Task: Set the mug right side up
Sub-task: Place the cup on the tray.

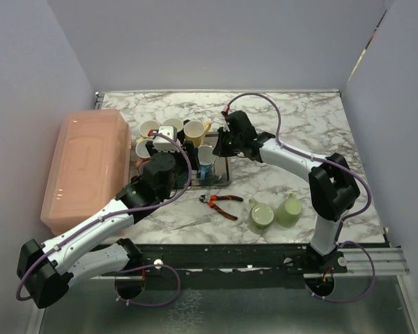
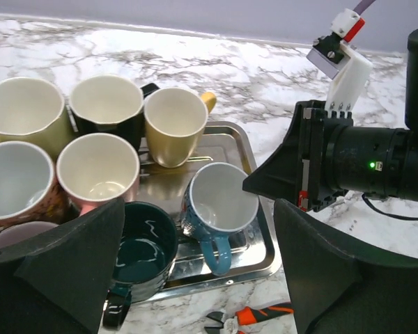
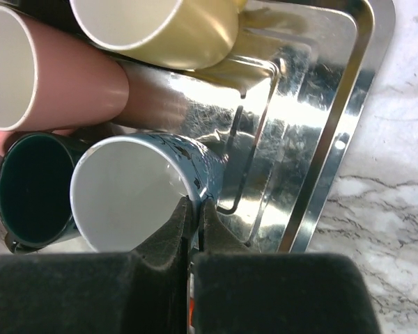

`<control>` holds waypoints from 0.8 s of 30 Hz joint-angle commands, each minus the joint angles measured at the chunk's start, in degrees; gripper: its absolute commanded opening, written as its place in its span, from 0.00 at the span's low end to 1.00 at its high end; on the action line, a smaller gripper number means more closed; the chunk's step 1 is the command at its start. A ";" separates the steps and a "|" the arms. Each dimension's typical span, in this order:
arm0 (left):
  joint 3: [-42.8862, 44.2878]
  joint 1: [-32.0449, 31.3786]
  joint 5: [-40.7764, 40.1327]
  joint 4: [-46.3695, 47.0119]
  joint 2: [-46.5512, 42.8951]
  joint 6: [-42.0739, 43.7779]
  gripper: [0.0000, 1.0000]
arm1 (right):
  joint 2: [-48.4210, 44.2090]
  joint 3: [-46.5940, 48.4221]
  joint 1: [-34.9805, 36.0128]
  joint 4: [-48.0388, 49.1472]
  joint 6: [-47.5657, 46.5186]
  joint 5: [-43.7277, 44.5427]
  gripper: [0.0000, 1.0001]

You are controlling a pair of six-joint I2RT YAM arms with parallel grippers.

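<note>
The blue mug [image 1: 206, 158] [image 2: 219, 198] [image 3: 125, 191] stands mouth up at the front of the metal tray [image 1: 223, 182] [image 2: 265, 257] [image 3: 334, 139], its handle toward the near edge. My right gripper [image 3: 195, 205] [image 1: 217, 149] is shut on the blue mug, one finger inside the rim and one outside. My left gripper [image 2: 198, 209] [image 1: 173, 152] hovers open above the mugs on the tray's left side, its wide-spread fingers [image 2: 70, 264] touching nothing.
Several other mugs crowd the tray's left side: cream [image 2: 24, 111], black [image 2: 108, 104], yellow [image 2: 174, 122], pink [image 2: 97, 170], dark teal [image 2: 143, 243]. Orange-handled pliers [image 1: 221, 203] lie in front of the tray, two green mugs [image 1: 261, 214] beside them. A pink bin [image 1: 83, 167] fills the left.
</note>
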 commanded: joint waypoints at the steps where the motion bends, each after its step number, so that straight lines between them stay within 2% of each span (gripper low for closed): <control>1: 1.21 0.19 -7.28 -6.84 -3.10 -2.11 0.89 | 2.42 4.04 0.58 3.16 -2.83 -2.97 0.01; 11: 2.32 0.19 -9.22 -9.28 -5.38 -1.61 0.92 | 7.61 10.83 1.32 2.22 -5.53 -1.11 0.00; 24: 2.52 0.26 -10.18 -10.40 -5.69 -1.19 0.94 | 10.92 13.99 3.42 5.40 -5.78 2.30 0.00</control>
